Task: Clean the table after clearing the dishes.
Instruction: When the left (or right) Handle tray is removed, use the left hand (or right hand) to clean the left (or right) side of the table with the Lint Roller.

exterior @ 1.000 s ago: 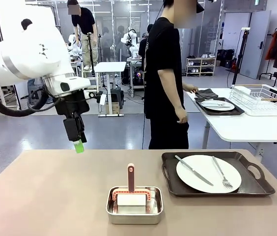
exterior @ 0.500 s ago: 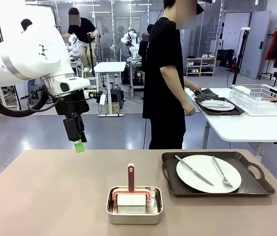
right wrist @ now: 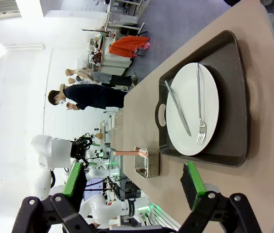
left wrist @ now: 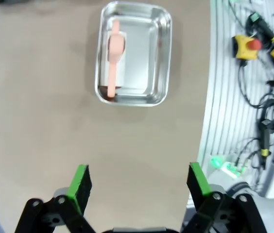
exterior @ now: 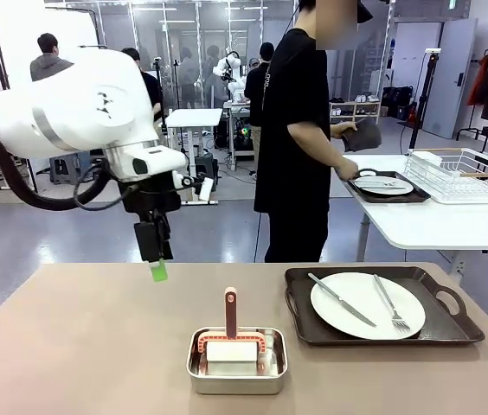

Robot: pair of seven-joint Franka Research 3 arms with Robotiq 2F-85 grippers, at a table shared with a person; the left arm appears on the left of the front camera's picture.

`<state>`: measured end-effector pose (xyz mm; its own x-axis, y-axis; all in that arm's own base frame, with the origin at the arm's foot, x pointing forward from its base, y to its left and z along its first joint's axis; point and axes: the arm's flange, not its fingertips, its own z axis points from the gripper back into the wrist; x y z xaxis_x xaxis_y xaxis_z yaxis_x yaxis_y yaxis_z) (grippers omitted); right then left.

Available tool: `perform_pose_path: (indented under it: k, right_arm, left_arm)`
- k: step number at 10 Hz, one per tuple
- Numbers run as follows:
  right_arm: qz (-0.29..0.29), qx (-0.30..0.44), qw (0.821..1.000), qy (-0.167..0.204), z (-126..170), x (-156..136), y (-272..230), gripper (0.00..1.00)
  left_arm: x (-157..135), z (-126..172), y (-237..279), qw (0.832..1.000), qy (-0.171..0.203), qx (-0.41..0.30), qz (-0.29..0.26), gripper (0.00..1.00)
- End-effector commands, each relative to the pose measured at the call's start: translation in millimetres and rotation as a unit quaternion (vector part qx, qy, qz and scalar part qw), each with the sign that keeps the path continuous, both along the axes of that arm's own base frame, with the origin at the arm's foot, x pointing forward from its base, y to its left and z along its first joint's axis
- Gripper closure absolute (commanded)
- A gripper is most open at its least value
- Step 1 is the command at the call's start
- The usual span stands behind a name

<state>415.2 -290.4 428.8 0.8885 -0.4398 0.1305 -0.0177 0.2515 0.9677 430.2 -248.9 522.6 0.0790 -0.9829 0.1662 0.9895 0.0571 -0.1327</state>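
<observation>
Table-clearing scene, read left to right. The left gripper (exterior: 158,270) hangs above the left half of the tan table (exterior: 71,346); in its wrist view the left gripper (left wrist: 139,182) stands with jaws spread wide and nothing between them, looking down on bare tabletop. Near the middle of the near edge sits a small steel pan (exterior: 235,386) holding a brush (exterior: 230,313), whose salmon handle rises upright out of it. To the right lies the one dish setting on this table: a dark brown handled tray (exterior: 293,304) carrying a round white plate (exterior: 361,292), with a knife (exterior: 342,300) and a fork (exterior: 389,304) resting loose on the plate. The right gripper (right wrist: 134,179) is likewise spread and empty, hovering off the tray's end. Across the table a person (exterior: 292,138) faces a white table (exterior: 426,225) that bears a second tray (exterior: 356,192) and a wire rack (exterior: 460,173). Handling, as a judgement: the tray looks rigid and moderately heavy once loaded; the plate is probably glazed ceramic, hence breakable and slick, and the unsecured cutlery would slide if the tray tipped. The sound hold is therefore on the tray's end handles or raised rim, kept level, not on the plate. The brush looks light and stiff, and its upright handle offers the obvious place to grasp.
</observation>
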Motion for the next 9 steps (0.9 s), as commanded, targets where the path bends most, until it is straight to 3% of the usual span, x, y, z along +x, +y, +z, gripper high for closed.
perform_pose_path:
  k: [1,2,9]
  right_arm:
    - [-0.001,0.000,1.000,-0.003,3,-2,1,0.00]
    - [-0.001,0.000,1.000,-0.003,3,-2,1,0.00]
    - [-0.001,0.000,1.000,-0.003,3,-2,1,0.00]
  left_arm:
    - [0,-10,-18,0.999,-0.029,0.020,-0.006,0.00]
    - [0,-17,-31,0.998,-0.050,0.029,-0.001,0.00]
    - [5,-34,-110,0.993,-0.079,0.087,-0.025,0.00]
